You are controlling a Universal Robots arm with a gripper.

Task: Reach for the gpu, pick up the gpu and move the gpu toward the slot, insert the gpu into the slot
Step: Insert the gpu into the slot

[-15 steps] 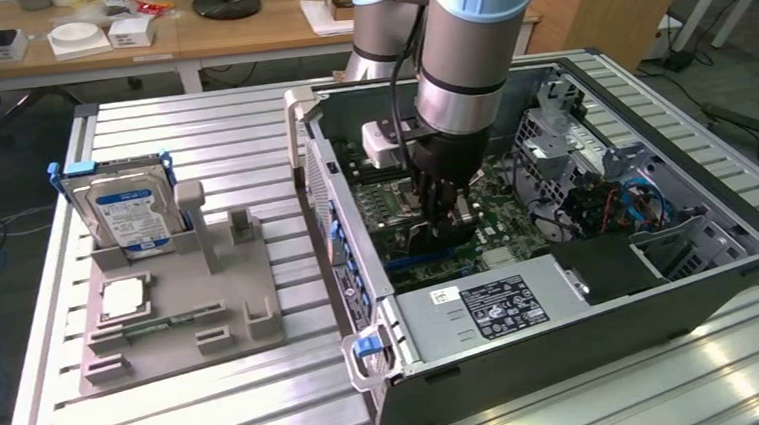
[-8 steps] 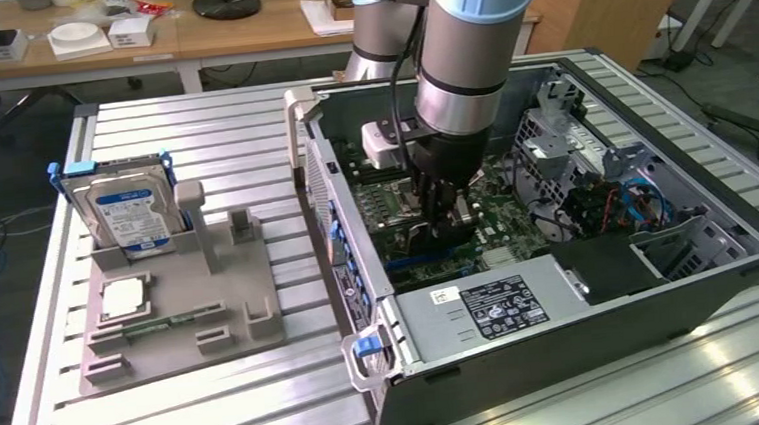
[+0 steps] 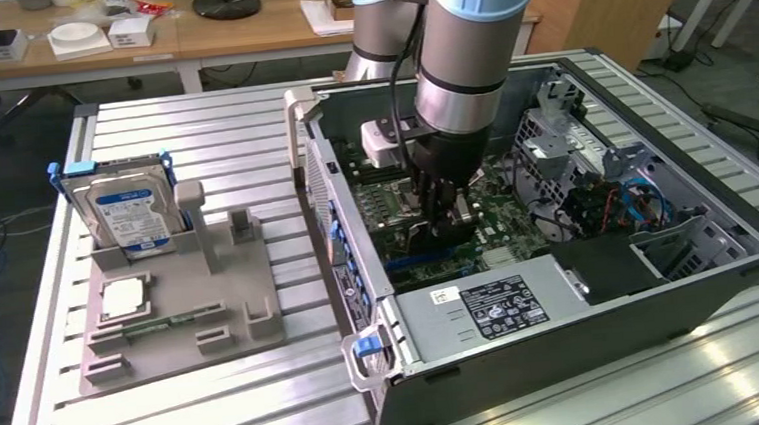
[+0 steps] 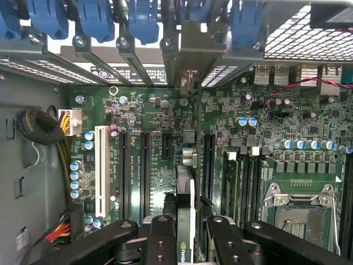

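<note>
Card: the gpu (image 4: pixel 186 212), a thin dark circuit card, stands on edge between the hand's fingers, directly above the motherboard.
Hand: black hand (image 4: pixel 186 234) clamped narrow on the card's top edge.
Axis: card's length runs parallel to the long black slots (image 4: pixel 208 165).
Surroundings: green motherboard (image 3: pixel 487 215) inside open grey metal case (image 3: pixel 705 280) on ribbed aluminium tabletop (image 3: pixel 206 415).

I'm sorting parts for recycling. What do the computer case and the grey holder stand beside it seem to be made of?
Computer case: likely sheet metal, dark painted outside, bare grey perforated panels inside. Holder stand: probably moulded or printed plastic, matte grey, with blocky uprights and no shine.
</note>
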